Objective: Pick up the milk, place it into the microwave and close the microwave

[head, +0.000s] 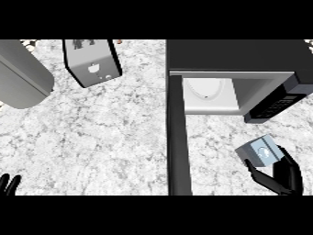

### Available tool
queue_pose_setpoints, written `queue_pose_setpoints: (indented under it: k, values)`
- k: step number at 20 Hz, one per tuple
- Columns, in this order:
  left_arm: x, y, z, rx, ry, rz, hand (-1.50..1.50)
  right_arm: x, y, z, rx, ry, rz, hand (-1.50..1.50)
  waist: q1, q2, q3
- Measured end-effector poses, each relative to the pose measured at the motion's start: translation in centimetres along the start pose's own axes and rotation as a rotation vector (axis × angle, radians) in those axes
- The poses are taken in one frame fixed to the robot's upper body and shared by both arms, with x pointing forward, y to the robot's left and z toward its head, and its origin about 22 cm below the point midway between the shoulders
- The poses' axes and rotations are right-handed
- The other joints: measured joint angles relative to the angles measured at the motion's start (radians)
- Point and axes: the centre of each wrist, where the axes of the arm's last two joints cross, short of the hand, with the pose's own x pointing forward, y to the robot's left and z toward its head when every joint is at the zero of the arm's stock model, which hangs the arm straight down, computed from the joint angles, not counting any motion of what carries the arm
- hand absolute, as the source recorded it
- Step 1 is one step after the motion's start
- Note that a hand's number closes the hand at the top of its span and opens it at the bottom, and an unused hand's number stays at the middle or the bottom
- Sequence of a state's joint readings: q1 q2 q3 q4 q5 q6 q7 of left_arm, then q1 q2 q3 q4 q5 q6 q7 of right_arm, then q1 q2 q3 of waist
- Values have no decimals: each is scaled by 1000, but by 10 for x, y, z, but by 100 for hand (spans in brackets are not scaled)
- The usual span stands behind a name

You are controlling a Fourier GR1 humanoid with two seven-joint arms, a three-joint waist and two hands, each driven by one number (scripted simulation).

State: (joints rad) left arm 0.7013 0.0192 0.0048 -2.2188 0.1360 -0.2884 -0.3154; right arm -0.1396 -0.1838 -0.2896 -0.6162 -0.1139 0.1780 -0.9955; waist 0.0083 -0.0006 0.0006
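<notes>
On the desk the microwave is seen open, its door swung out. The milk could be clipped against the control panel if it is carried in off-line. It is held near the microwave's front, pinched between the curled fingers and thumb of the right hand.

Right hand grips the milk before the open microwave

Even, bright light lies flat across the pale marble counter with only faint, soft shadows, while the top of the microwave and its open door read near black and the cavity inside shows clean white
</notes>
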Motion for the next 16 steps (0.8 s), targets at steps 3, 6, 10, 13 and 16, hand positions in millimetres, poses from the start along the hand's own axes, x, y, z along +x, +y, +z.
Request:
queue_pose_setpoints:
  k: [3,6,10,13,16]
  values:
    - [-2,2,0,5,-1,0,-150,-1,6,2,-5,-9,-32,150,-1,0,0]
    - [-4,0,-2,5,3,-2,-150,2,8,-2,8,-9,-73,150,-3,0,0]
    - [-4,3,-1,6,-2,-9,-150,6,11,-14,37,-13,-103,150,-1,0,0]
    - [-6,5,-3,1,-5,-13,-150,9,12,-24,72,-5,-125,150,-1,0,0]
    - [-3,5,-1,8,-4,-12,-150,13,16,-26,135,6,-139,150,-2,-1,0]
